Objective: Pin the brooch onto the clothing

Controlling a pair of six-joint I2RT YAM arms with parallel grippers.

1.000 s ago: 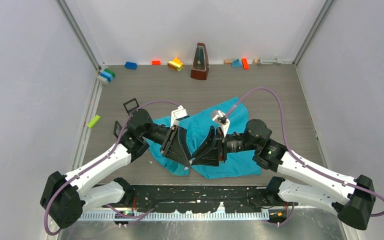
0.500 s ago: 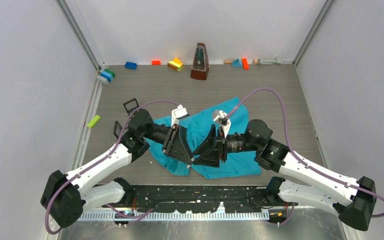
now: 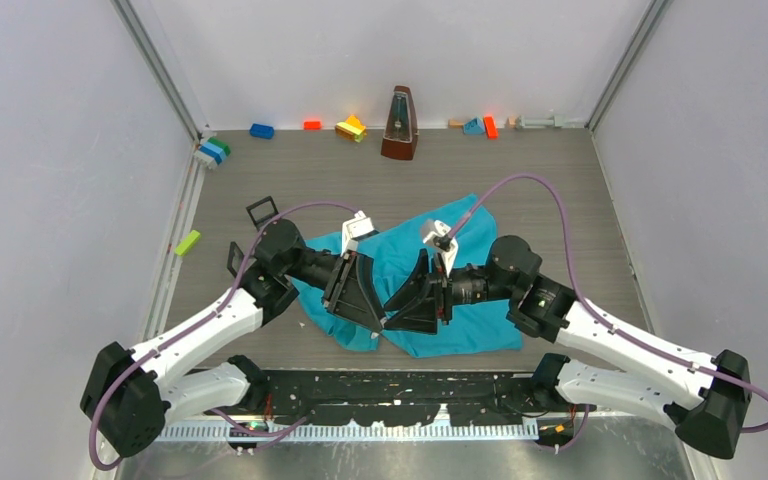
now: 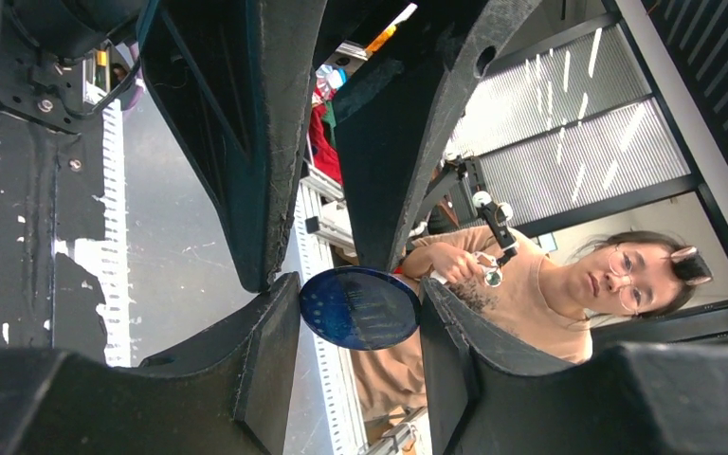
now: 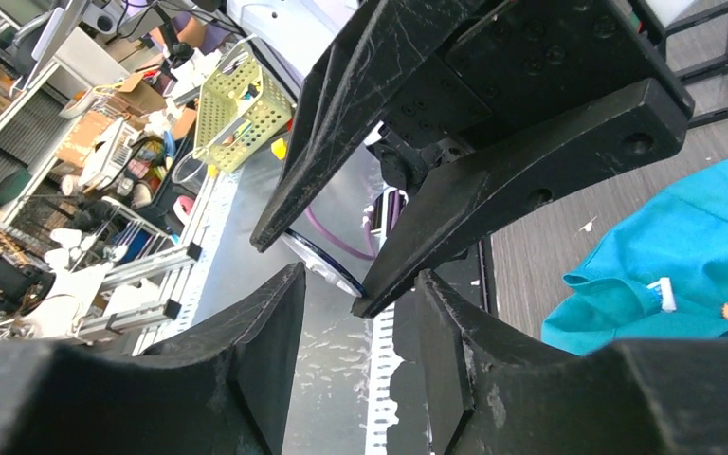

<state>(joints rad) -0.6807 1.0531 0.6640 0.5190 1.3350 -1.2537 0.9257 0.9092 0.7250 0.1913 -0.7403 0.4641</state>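
The clothing (image 3: 400, 260), a teal T-shirt, lies crumpled on the table's near middle; its fabric (image 5: 682, 265) and white neck label (image 5: 665, 294) show in the right wrist view. Both grippers meet tip to tip above its near edge. My left gripper (image 3: 380, 328) (image 4: 355, 303) is shut on the brooch (image 4: 360, 308), a round dark-blue disc held by its edges. In the right wrist view the brooch (image 5: 327, 265) shows edge-on with a white back. My right gripper (image 3: 388, 316) (image 5: 360, 280) is open, its fingers (image 4: 265, 190) ending just above the brooch.
A metronome (image 3: 399, 124) and loose toy bricks (image 3: 350, 128) line the back wall. A green brick (image 3: 188, 242) and small black frames (image 3: 261, 211) lie at the left. The black mounting rail (image 3: 400, 395) runs along the near edge. White walls close in both sides.
My right gripper has stayed in place, but its jaws have shifted a little in width. The left gripper has stayed put with the brooch.
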